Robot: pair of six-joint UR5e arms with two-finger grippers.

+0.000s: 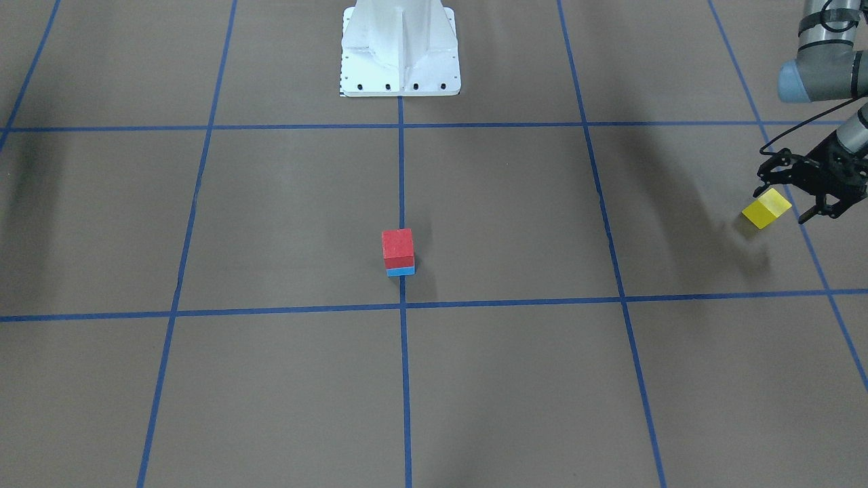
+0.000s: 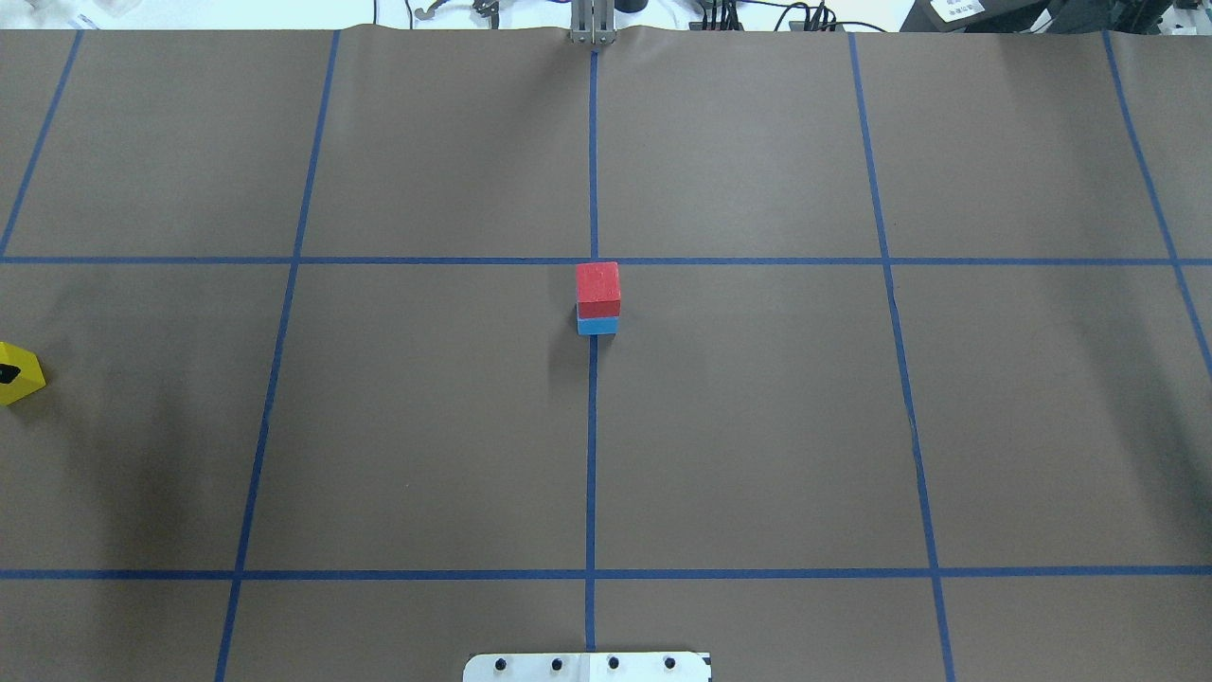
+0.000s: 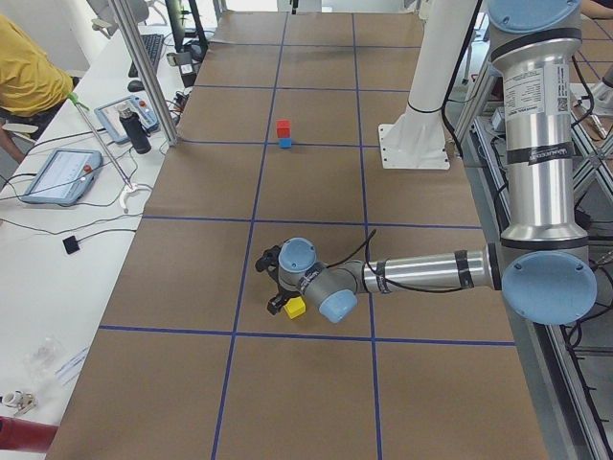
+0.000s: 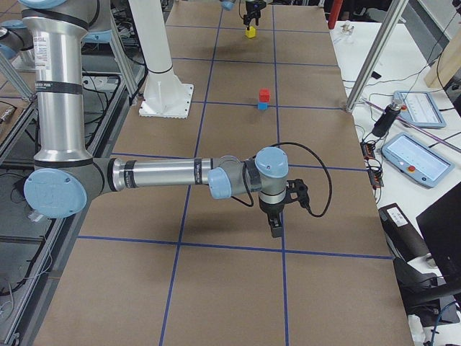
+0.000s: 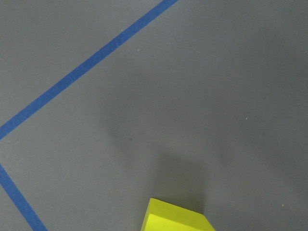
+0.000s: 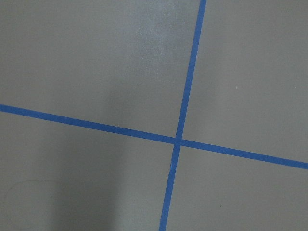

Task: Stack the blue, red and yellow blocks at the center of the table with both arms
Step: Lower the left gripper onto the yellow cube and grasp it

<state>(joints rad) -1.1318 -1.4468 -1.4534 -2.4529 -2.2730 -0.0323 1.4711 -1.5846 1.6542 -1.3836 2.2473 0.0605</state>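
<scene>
A red block (image 1: 397, 247) sits on a blue block (image 1: 401, 271) at the table's centre; the pair also shows in the overhead view (image 2: 597, 289). My left gripper (image 1: 782, 206) is at the table's far left end, open just above the yellow block (image 1: 766, 208), which is on the paper. The yellow block also shows at the overhead view's left edge (image 2: 19, 374) and at the bottom of the left wrist view (image 5: 177, 219). My right gripper (image 4: 276, 226) points down near the table's right end, seen only in the exterior right view, and it is open.
The brown table paper carries a grid of blue tape lines (image 1: 401, 305). The white robot base (image 1: 400, 54) stands at the middle of my side. Tablets and cables lie on the operators' bench (image 3: 67, 172) beyond the far edge.
</scene>
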